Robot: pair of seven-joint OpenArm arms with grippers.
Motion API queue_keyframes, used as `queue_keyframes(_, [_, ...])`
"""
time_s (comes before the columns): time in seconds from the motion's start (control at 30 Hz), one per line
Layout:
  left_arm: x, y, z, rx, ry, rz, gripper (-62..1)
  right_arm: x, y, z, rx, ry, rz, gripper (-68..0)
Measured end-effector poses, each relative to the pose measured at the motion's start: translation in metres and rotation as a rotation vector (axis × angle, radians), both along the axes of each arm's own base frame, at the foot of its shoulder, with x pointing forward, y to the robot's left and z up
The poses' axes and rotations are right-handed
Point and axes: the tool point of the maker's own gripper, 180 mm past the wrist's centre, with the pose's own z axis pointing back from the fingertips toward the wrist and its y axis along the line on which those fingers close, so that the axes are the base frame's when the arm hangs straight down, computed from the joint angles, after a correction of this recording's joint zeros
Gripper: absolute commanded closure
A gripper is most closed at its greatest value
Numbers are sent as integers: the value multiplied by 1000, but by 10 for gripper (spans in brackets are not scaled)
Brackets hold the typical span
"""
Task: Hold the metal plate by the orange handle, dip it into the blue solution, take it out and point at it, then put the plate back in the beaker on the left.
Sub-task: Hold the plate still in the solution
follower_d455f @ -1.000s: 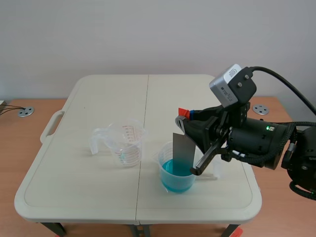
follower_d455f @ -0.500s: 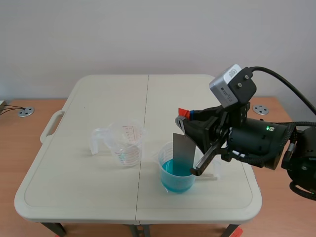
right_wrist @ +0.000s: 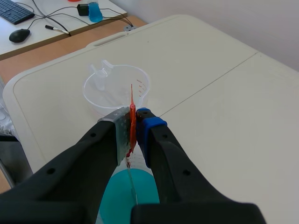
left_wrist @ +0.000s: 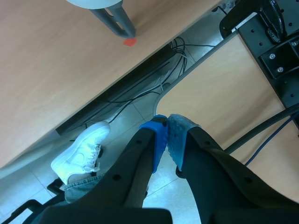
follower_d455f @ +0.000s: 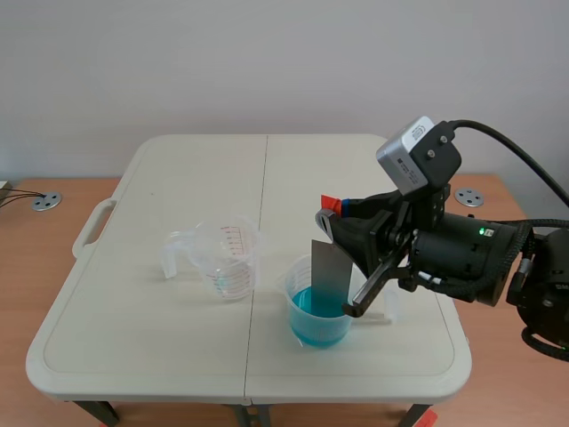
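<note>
Right side: clamps the orange handle [right_wrist: 132, 100] between the pads of the right gripper [right_wrist: 134, 116], fingers closed on it. Holds the metal plate [follower_d455f: 329, 267] upright, lower end reaching into the blue solution [follower_d455f: 316, 329] inside the right-hand beaker [follower_d455f: 292, 294]. Stands above that beaker, near the front edge of the table [follower_d455f: 196, 169]. Shows the empty beaker [follower_d455f: 229, 262] just beside it on the left, apart from the plate.

Left side: hangs off the table with the left gripper [left_wrist: 166, 135] closed on nothing, blue pads touching. Looks down on wooden desk surfaces, floor, cables [left_wrist: 140, 93] and a person's white shoe [left_wrist: 81, 150].
</note>
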Motion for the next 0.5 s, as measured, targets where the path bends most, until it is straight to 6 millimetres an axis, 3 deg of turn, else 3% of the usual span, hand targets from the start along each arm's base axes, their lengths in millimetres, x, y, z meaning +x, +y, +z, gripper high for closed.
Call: queue_keyframes(0.5, [2, -2, 0, -8, -2, -6, -16, 0, 0, 0, 0, 0, 0, -15])
